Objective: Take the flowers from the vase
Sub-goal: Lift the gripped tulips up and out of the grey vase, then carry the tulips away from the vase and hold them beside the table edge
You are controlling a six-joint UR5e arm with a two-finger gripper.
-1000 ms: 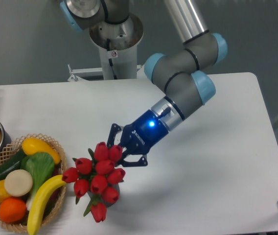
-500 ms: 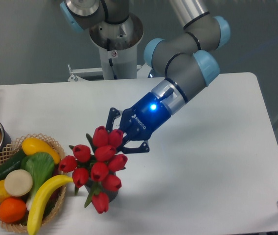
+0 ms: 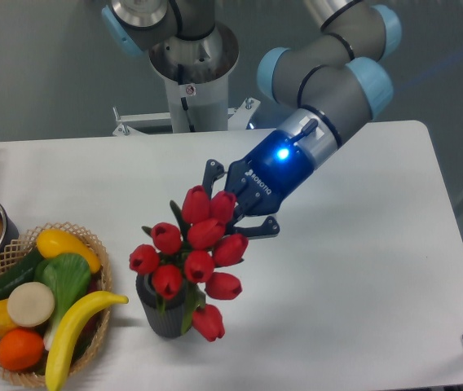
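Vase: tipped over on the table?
No, the vase stands upright on the white table, with the flowers leaning out of its mouth.

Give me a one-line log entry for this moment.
phase: lifting | gripper: shut on flowers | flowers: partly raised, lowest buds beside vase | vase: upright on table | nearby: wicker basket

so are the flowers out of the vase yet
Not fully: the flowers are lifted in the hand, but their lower stems still dip into the upright vase.
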